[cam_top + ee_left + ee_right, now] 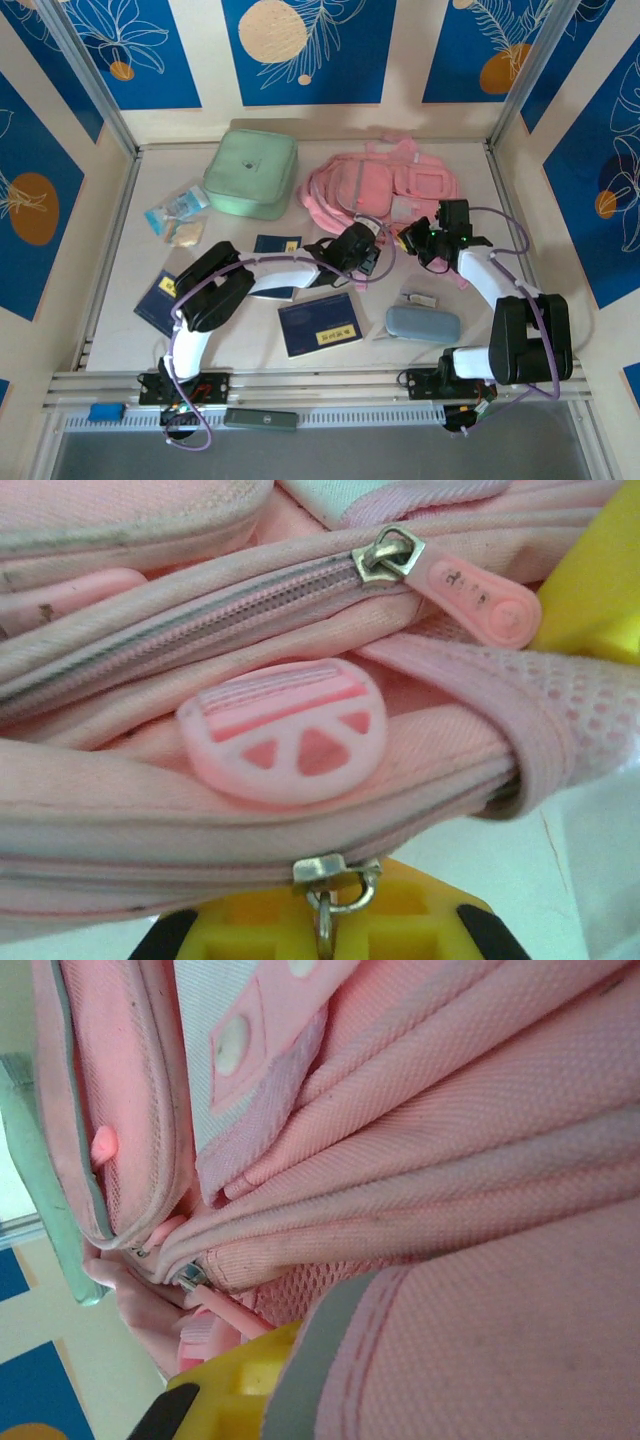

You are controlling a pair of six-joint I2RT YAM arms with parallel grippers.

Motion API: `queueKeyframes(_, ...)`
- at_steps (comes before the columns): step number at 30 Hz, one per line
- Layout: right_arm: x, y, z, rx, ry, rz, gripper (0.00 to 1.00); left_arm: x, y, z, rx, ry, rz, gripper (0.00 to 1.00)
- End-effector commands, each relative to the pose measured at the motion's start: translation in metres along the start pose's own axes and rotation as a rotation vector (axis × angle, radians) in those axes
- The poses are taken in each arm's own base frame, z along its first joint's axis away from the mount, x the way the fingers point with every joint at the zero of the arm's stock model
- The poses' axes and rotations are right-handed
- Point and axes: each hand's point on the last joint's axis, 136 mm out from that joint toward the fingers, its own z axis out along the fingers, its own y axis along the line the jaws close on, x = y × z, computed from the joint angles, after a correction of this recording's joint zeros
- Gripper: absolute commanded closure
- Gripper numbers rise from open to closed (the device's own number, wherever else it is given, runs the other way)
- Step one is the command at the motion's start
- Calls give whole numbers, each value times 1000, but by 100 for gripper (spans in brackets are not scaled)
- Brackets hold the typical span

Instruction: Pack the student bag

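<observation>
— Pink bag (385,185): where is it?
— Upper centre-right of the top view, lying flat on the table (120,270), just right of the mint case (252,172).
— Left gripper (372,262)?
— At the bag's lower-left edge. In the left wrist view its jaws are closed on the metal zip pull (328,905), which hangs from a slider at bottom centre, with yellow fingers (410,920) on either side.
— Right gripper (412,240)?
— At the bag's lower edge, just right of the left gripper. Its jaws are closed. In the right wrist view one yellow finger (230,1380) is pressed against pink fabric; I cannot tell whether fabric is pinched.
— Any writing?
— The pink rubber tab (480,595), upper right of the left wrist view, has raised marks that are not legible. The round badge (285,730) at centre shows stripes and wheel-like cut-outs. The blue booklet (320,324), lower centre of the top view, has a yellow label with print too small to read. The mint case has a small mark on its lid, unreadable.
— Other items?
— A second booklet (275,245) sits under the left arm and a third booklet (155,300) at lower left. A grey pouch (422,323) lies at lower right, and snack packets (175,215) at upper left.
</observation>
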Motion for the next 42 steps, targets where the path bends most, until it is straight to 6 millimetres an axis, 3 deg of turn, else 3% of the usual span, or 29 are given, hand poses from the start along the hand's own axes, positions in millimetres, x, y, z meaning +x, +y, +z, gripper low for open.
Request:
queueKeyframes(1, -16, 26, -14, -66, 1, -129, 100, -3, 9, -20, 32, 8, 39, 100)
queueKeyframes(6, -41, 19, -26, -83, -40, -126, 100, 6, 33, -28, -1, 32, 43, 100)
queueKeyframes(9, -65, 15, -31, -109, -58, -94, 100, 5, 38, -33, 49, 39, 18, 100)
queueKeyframes(15, -108, 11, -21, -99, -79, -65, 93, -3, 9, -32, 223, 25, 11, 100)
queueKeyframes(17, -111, 12, -16, -120, -39, -45, 84, -8, 1, -30, 258, 21, -26, 100)
queueKeyframes(18, -109, 16, -16, -162, -16, -46, 78, -10, -4, -30, 277, 15, -43, 100)
queueKeyframes(20, -95, 23, -17, -223, 23, -53, 57, -18, -15, -31, 334, -14, -76, 100)
queueKeyframes(23, -71, 14, -25, -186, 64, -32, 34, -22, -16, -27, 325, -24, -84, 100)
queueKeyframes(26, -40, 6, -29, -186, 116, 27, 22, -19, -13, -22, 288, 15, -77, 100)
queueKeyframes(28, -13, 5, -22, -185, 168, 41, 17, -20, -19, -23, 298, 20, -60, 100)
queueKeyframes(32, 29, 17, 3, -176, 266, 59, 15, -19, -27, -26, 276, 36, -13, 100)
queueKeyframes(34, 30, 25, 13, -215, 270, 62, 17, -19, -30, -27, 275, 38, -11, 100)
queueKeyframes(36, 26, 19, 25, -184, 256, 97, 21, -20, -33, -30, 276, 35, -10, 100)
queueKeyframes(39, 18, 14, 40, -164, 239, 122, 34, -21, -39, -32, 280, 28, -2, 100)
queueKeyframes(42, 13, 13, 51, -144, 205, 82, 55, -21, -47, -32, 307, 36, 3, 100)
